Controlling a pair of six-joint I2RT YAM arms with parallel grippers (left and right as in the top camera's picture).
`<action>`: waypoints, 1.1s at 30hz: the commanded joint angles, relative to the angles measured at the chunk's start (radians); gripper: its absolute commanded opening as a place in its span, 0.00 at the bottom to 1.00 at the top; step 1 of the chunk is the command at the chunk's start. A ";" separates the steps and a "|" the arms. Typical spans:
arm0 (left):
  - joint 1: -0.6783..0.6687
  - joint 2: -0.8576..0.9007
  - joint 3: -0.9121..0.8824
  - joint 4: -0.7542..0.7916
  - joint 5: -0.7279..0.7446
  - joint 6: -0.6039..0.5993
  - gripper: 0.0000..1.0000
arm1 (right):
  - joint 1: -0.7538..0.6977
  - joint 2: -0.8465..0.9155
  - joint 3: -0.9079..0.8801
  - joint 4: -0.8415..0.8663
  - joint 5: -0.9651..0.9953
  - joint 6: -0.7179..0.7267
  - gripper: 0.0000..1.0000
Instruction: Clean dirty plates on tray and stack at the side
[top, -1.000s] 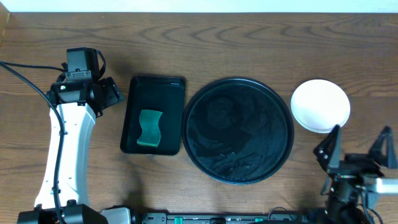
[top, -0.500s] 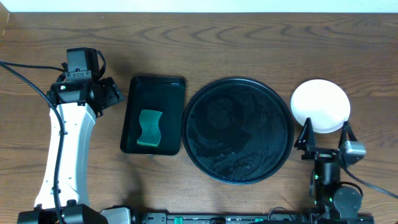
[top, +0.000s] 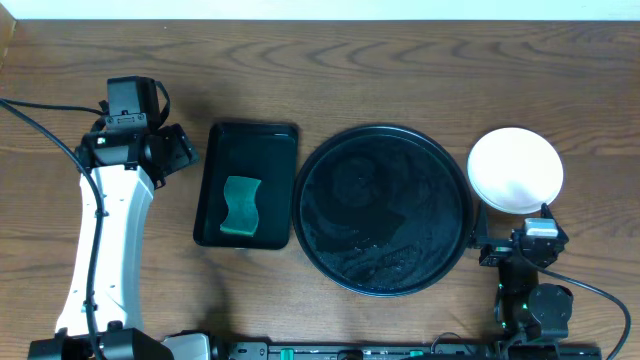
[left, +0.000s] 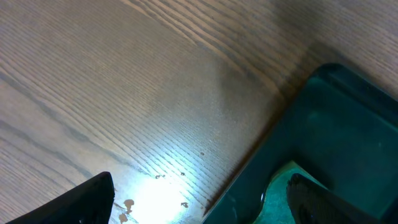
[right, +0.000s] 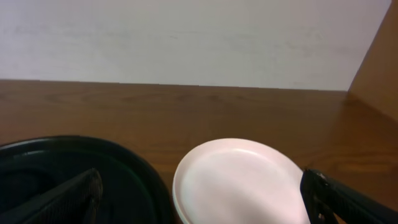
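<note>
2 pincers show, each spread wide and gripping nothing. Nearest the table's front edge, the right pincer (top: 520, 246) has its dark fingers (right: 68, 199) cut off at the bottom corners of its own camera. Just ahead of it lie the plates (top: 515, 170), stacked: smooth, round, shallow, white on top. Only 1 disc is plain from above; the wrist view hints at a second rim underneath, so the count in the pile cannot be told. Just left of that pincer sits the black tray (top: 303, 215), 1 big glossy circle with a raised rim and faint swirly streaks, right beside the stack; whether they touch is unclear. Farther left, the left pincer (top: 178, 152) hangs over the bare wood-grain table (top: 400, 60), glare blotting a patch under it. Just to its right is 1 rectangular dark green tray (top: 209, 185) with rounded corners, holding 1 wavy-edged green sponge (top: 240, 207), mostly cropped in the left wrist view.
</note>
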 joint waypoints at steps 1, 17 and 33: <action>0.004 0.002 0.005 -0.003 -0.013 0.006 0.89 | 0.012 -0.007 -0.002 -0.006 -0.014 -0.057 0.99; 0.004 0.002 0.005 -0.003 -0.013 0.005 0.89 | 0.012 -0.007 -0.002 -0.010 -0.079 -0.056 0.99; 0.004 0.002 0.005 -0.003 -0.013 0.005 0.89 | 0.012 -0.007 -0.002 -0.010 -0.079 -0.056 0.99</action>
